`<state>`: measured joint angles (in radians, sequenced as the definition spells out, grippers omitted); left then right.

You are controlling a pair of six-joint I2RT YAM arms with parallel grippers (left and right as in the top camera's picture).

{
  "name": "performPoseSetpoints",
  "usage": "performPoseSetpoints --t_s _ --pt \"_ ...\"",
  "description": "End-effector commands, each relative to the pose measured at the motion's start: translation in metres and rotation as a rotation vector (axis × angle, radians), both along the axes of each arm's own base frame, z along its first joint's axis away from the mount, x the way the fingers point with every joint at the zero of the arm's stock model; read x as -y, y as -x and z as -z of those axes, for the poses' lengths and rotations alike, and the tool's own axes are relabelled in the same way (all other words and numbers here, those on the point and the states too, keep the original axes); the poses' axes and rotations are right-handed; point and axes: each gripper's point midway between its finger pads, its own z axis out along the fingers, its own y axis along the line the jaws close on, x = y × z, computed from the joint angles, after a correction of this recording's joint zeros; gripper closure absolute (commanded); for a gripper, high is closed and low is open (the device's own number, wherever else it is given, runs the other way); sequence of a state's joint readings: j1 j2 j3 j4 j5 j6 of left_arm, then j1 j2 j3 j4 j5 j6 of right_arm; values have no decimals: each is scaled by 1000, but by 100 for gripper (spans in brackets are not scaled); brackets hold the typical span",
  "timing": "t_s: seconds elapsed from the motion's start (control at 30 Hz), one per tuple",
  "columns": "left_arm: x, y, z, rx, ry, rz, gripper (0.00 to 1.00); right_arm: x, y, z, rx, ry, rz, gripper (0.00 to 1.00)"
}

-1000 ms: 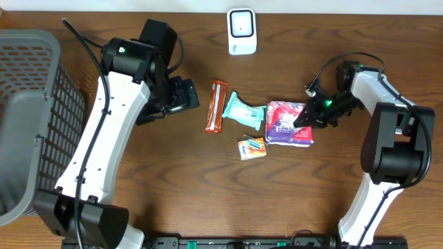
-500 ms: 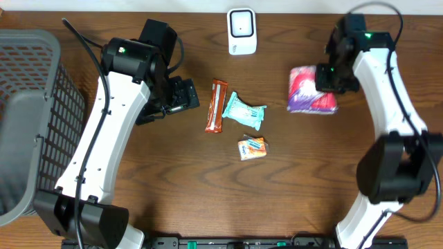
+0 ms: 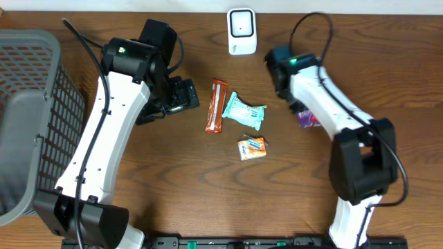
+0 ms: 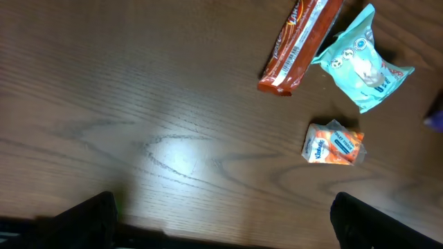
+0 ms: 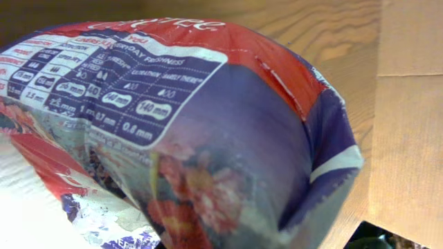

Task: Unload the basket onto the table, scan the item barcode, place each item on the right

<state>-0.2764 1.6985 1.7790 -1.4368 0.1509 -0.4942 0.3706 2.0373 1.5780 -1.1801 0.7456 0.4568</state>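
A purple and red soft pack [image 5: 201, 131] with white print fills the right wrist view, held close to the camera. My right gripper is shut on this pack, and its fingers are hidden behind it. Overhead, my right arm [image 3: 318, 97] covers the pack except for a purple corner [image 3: 308, 119], right of the teal packet. My left gripper [image 3: 183, 95] hangs open and empty left of the loose items. Its dark fingertips [image 4: 86, 220] show at the bottom corners of the left wrist view.
An orange-brown bar [image 3: 217, 106], a teal packet [image 3: 243, 111] and a small orange packet [image 3: 252, 148] lie at the table's middle. All three also show in the left wrist view: bar [image 4: 301, 43], teal packet [image 4: 360, 62], orange packet [image 4: 333, 144]. A grey mesh basket [image 3: 28, 117] stands at far left.
My right arm lifted the purple pack off the table, carried it up and back, then swung left toward the scanner. The left arm has not moved.
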Motion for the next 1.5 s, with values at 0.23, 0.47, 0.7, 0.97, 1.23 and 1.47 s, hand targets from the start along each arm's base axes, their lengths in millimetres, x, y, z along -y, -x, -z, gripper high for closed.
performPoseSetpoints --t_s 0.23,0.47,0.7,0.97,1.23,1.47 --pt "-2 0 1 -5 -8 -2 2 -108 -5 -5 11 -343 -144 51" --pt "-2 0 1 -5 -8 -2 2 -117 -24 -75 55 -432 -202 31" --pt "-2 0 1 -5 -8 -2 2 -92 -32 -108 34 -515 -230 9" --pt "-2 0 1 -5 -8 -2 2 -67 -26 -86 -128 -802 -282 4" --pt "-2 0 1 -5 -8 -2 2 -44 -17 -35 -216 -728 -250 5" --pt "-2 0 1 -5 -8 -2 2 -30 -9 26 -160 -313 -173 3"
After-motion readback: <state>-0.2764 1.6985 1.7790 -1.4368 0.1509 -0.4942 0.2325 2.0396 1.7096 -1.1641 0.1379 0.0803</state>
